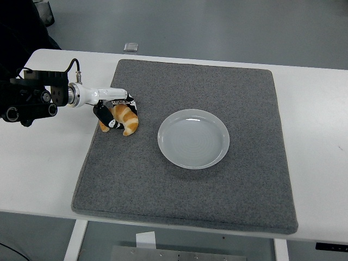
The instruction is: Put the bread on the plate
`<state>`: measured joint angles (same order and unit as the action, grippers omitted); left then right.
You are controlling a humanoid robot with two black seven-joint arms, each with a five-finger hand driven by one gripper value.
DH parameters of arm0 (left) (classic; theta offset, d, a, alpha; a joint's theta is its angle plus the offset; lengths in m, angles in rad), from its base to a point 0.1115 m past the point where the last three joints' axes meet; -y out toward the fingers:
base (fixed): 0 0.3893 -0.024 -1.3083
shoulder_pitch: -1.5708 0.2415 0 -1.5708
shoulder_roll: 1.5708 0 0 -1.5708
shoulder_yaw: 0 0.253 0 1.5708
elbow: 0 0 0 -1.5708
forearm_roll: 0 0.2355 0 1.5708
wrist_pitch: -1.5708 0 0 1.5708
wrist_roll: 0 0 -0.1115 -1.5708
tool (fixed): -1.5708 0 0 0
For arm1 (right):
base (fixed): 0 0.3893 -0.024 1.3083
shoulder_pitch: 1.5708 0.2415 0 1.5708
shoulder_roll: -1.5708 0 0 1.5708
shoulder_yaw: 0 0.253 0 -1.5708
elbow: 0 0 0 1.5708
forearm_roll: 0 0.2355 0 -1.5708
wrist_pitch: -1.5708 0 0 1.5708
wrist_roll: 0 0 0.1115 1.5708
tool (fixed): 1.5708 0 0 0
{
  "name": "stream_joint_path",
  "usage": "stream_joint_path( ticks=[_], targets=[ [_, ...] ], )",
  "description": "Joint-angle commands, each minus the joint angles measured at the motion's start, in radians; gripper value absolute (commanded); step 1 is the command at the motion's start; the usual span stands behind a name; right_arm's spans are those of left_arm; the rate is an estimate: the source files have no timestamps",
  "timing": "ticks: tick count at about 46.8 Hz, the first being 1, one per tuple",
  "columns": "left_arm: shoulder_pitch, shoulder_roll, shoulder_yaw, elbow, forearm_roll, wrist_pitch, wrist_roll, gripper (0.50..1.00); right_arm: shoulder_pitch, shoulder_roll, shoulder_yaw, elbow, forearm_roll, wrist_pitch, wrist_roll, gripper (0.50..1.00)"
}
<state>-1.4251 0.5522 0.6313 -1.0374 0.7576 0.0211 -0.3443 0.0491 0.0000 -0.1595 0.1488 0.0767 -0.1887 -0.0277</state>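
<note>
At frame's left, left robot hand (115, 112) curls around golden crescent bread (124, 118); white round plate (193, 138) lies rightward

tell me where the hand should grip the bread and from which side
Grip the bread across its thick middle, coming from the left and above, as the left hand is placed now. It is a curved roll lying flat on the grey mat, so fingers can wrap its narrow width, thumb on the near side. The plate sits to its right, so the left side seems freest.

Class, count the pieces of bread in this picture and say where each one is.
1. The bread lies on the grey mat's left side, within the left hand's fingers, apart from the plate.
</note>
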Motion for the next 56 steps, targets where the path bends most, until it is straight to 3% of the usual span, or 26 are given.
stream_joint_path(
  ticks=[1,26,38,56],
  targets=[
    [0.000,0.000,-0.001,0.008,0.012,0.000,-0.001,0.500,0.000,0.000,0.000,0.000,0.000,0.000,0.000,0.952],
    [-0.026,-0.001,-0.030,0.005,-0.003,0.036,-0.019,0.500,0.000,0.000,0.000,0.000,0.000,0.000,0.000,0.952],
    [-0.138,0.025,-0.053,-0.041,-0.006,0.027,-0.028,0.500,0.000,0.000,0.000,0.000,0.000,0.000,0.000,0.952],
    [-0.297,0.065,-0.140,-0.041,0.008,-0.046,-0.028,0.500,0.000,0.000,0.000,0.000,0.000,-0.002,0.000,0.952]
  ],
)
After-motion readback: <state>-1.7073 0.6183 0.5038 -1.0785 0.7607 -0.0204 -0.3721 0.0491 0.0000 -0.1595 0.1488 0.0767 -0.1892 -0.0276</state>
